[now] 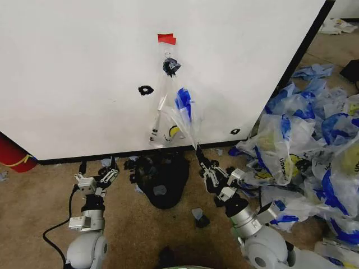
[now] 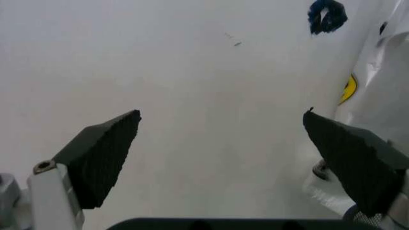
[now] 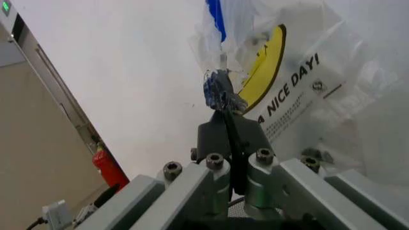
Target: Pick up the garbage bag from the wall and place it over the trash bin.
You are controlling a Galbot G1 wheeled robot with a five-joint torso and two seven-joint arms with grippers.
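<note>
Hanging from the hook on the wall [image 1: 84,73], the garbage bag [image 1: 174,120] has its lower corner pinched by the right gripper [image 1: 200,158]. Left gripper [image 1: 95,180] waits spread beside the trash bin [image 1: 164,179].

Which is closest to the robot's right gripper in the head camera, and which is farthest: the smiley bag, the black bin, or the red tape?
From the right gripper, nearest first:
1. The garbage bag, hanging on the wall; its lower edge is pinched in this gripper.
2. The trash bin, on the floor just to the gripper's left.
3. The red tape, high on the wall above the bag.
</note>
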